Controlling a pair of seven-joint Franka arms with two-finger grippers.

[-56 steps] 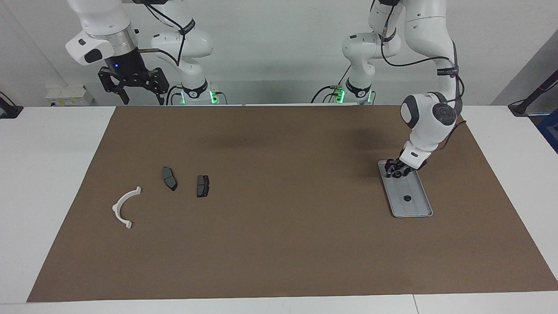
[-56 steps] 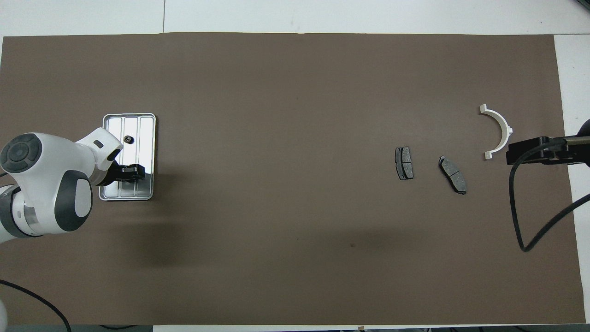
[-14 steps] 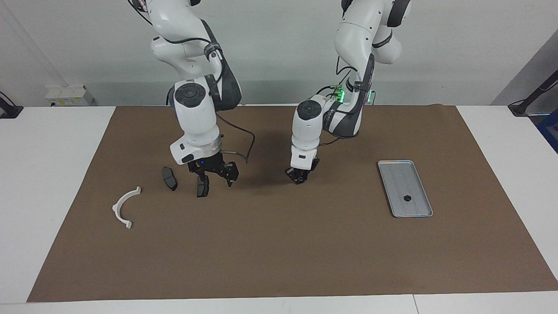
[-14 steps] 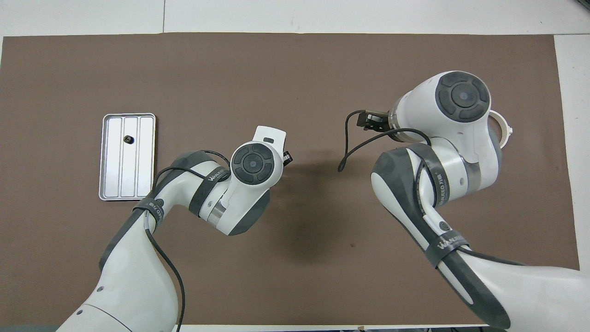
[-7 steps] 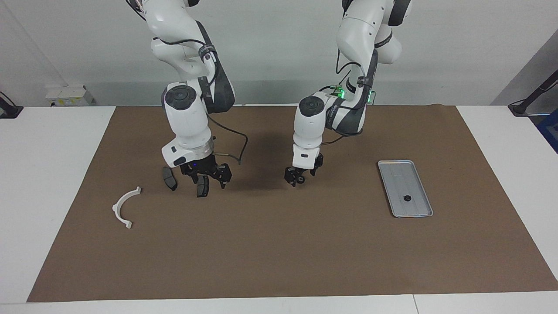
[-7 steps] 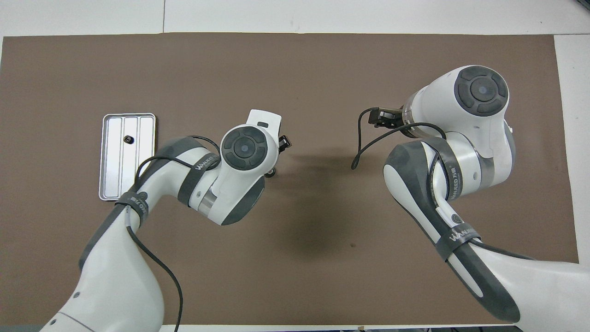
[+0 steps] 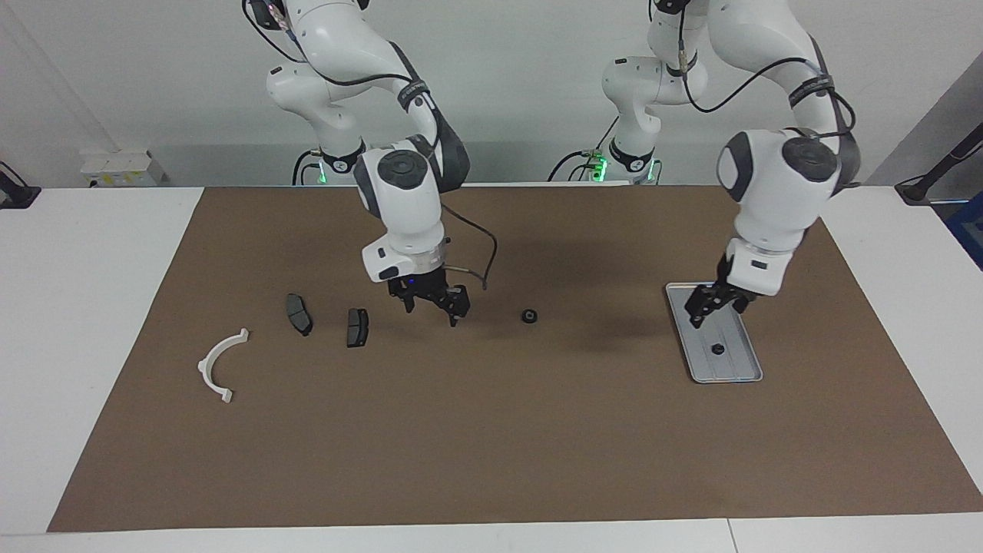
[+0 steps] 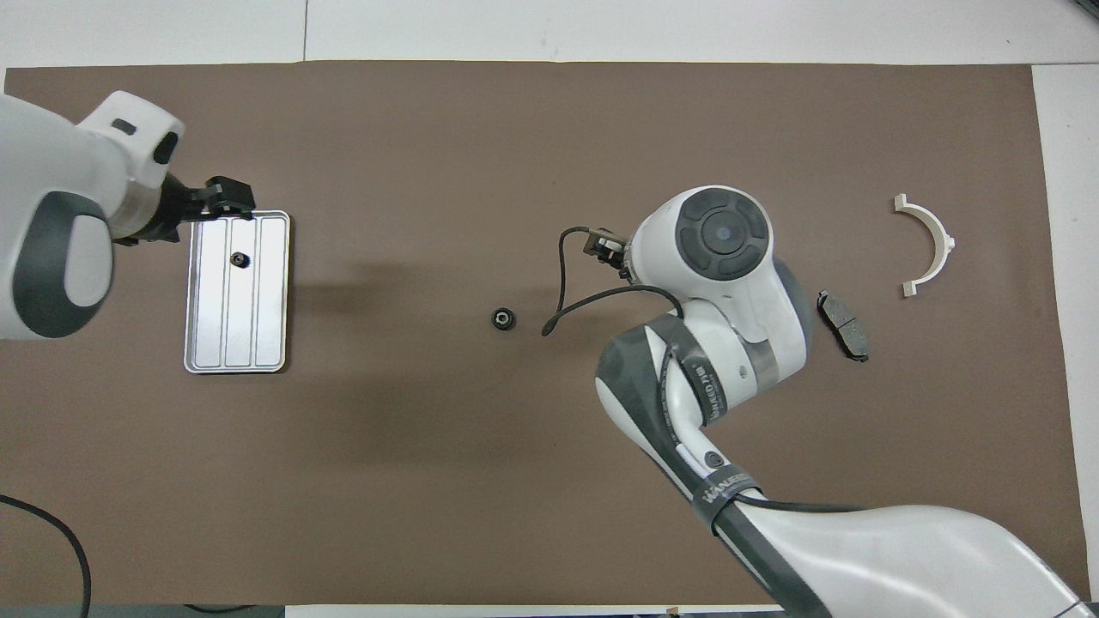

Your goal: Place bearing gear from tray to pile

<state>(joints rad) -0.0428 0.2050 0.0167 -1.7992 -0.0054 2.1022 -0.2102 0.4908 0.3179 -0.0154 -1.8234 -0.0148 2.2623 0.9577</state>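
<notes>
Since the handover pose a moment ago, the left gripper (image 7: 714,305) is hanging empty, fingers parted, over the tray (image 7: 733,367), where one gear (image 7: 718,349) is lying. Another bearing gear (image 7: 528,316) is lying loose on open mat between tray and pile. The right gripper (image 7: 431,302), open, is hovering beside the brake pads (image 7: 357,327); overhead, its arm is hiding one pad.

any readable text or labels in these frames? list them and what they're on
Dark band on the right arm: lettering too blurred to read.
Second band on that arm: lettering also unreadable.
Tray, bearing gear on the mat, brake pads, white bracket: no text visible.
</notes>
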